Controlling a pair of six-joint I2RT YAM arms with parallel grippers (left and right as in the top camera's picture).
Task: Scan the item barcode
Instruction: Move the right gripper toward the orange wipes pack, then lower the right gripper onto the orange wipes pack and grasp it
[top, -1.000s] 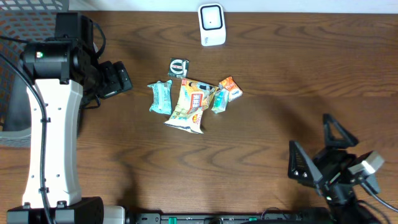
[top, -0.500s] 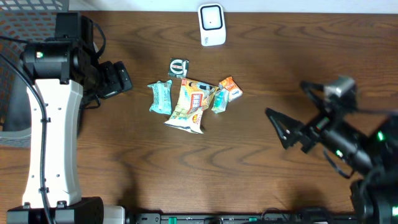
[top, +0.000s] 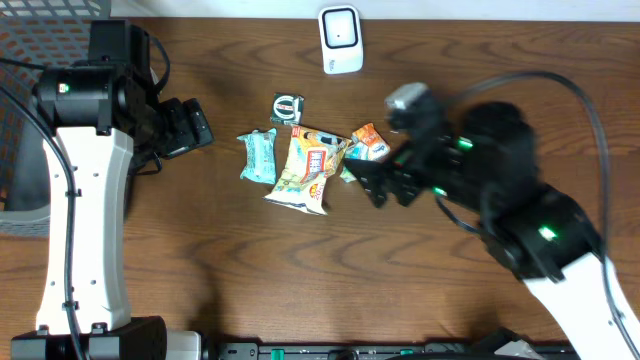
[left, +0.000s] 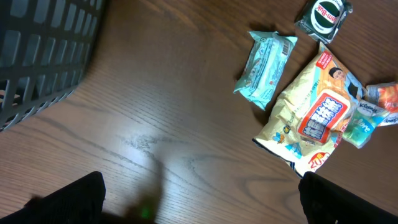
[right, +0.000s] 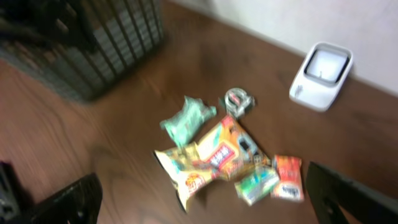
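Wood counter (top: 450, 90), scanner (top: 340, 40) at far edge. In front of scanner: snack pile, chip bag (top: 305, 168) biggest, all lying flat. Right gripper (top: 374, 184) beside pile, jaws wide, empty. Left gripper (top: 186, 127) jaws wide, left of pile. Nothing picked, scan not begun.

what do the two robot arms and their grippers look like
The left arm is a long white link with black joint housings, a small green light and black cables alongside. The left gripper is black and blocky. The right arm, blurred, is black with green lights, a white lower link and a looping black cable; the right gripper has black fingers.
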